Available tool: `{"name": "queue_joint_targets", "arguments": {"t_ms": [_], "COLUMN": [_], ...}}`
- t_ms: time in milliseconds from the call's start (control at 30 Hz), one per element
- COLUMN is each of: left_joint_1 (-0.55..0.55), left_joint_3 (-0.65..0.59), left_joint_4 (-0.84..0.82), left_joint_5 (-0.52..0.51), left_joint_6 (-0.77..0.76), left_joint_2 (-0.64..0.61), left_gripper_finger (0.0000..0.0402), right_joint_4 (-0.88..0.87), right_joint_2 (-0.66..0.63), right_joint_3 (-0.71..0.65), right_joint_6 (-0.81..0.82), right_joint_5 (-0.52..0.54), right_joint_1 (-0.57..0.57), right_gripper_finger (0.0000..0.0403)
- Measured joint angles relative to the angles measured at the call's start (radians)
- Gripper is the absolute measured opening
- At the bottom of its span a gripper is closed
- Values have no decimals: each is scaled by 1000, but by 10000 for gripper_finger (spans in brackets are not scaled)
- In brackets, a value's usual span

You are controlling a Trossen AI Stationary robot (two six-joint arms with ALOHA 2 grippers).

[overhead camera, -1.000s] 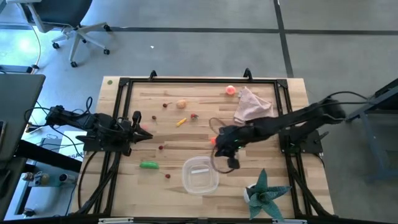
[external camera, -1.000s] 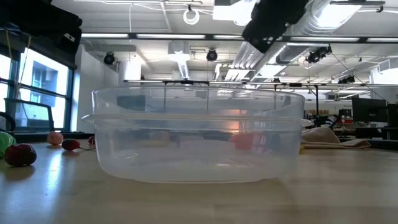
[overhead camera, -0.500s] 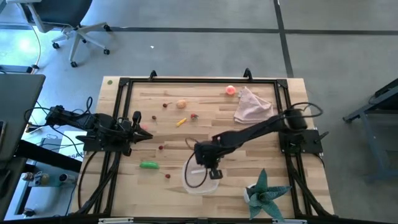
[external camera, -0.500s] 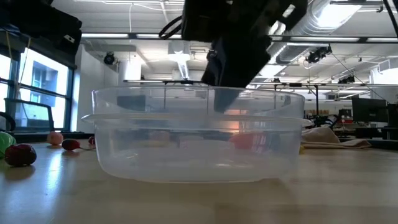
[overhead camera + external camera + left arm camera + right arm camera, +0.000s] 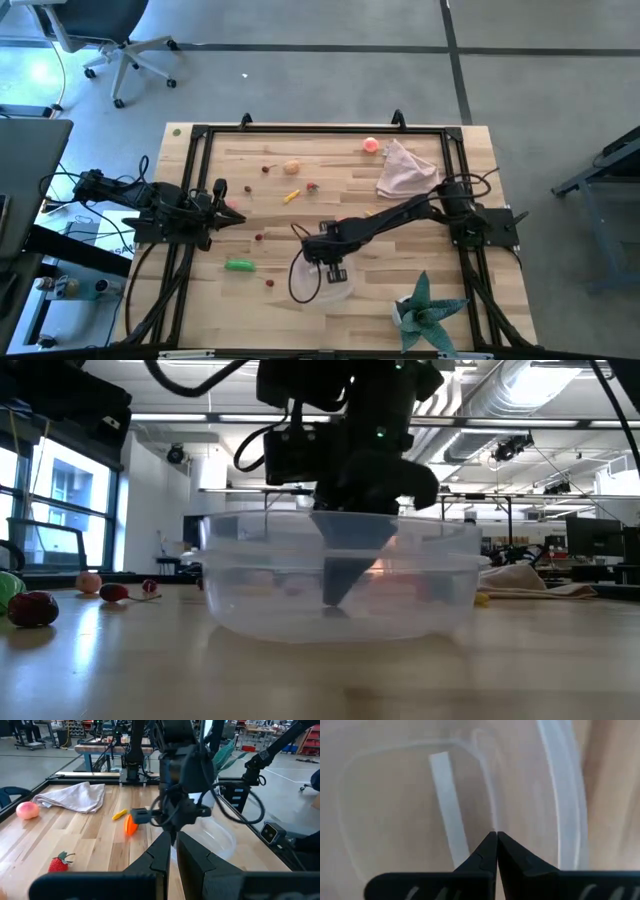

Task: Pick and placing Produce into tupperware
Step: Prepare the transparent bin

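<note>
Right arm has swung in from beside the pink cloth (image 5: 405, 170) and now the right gripper (image 5: 335, 598) is down inside the clear tupperware (image 5: 440, 575), which has slid a little across the table (image 5: 460, 290) with it. Fingers are pressed together, tips meeting just above the container floor, and nothing sits between them that I can see. Nothing shows inside the container either. The orange carrot (image 5: 130, 824) lies on the table just beyond that arm, on the side toward the cloth, with a yellow stick (image 5: 119, 814) next to it. So the nearest piece is behind the right gripper, close by, and the right arm is clearly the closer one. The green pod (image 5: 239, 265) lies nearer the left gripper (image 5: 232, 216), which waits at the table's left edge, fingers together.
</note>
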Motion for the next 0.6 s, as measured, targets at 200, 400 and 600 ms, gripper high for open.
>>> {"name": "queue_joint_targets", "arguments": {"t_ms": [200, 400, 600], "left_joint_1": [0, 0, 0], "left_joint_3": [0, 0, 0], "left_joint_4": [0, -9, -27], "left_joint_5": [0, 0, 0], "left_joint_6": [0, 0, -8], "left_joint_2": [0, 0, 0], "left_gripper_finger": [21, 21, 21], "right_joint_4": [0, 14, 14], "right_joint_2": [0, 0, 0], "right_joint_3": [4, 4, 4], "right_joint_6": [7, 58, 105], "right_joint_5": [69, 126, 180], "right_joint_1": [-26, -56, -74], "right_gripper_finger": [2, 2, 2]}}
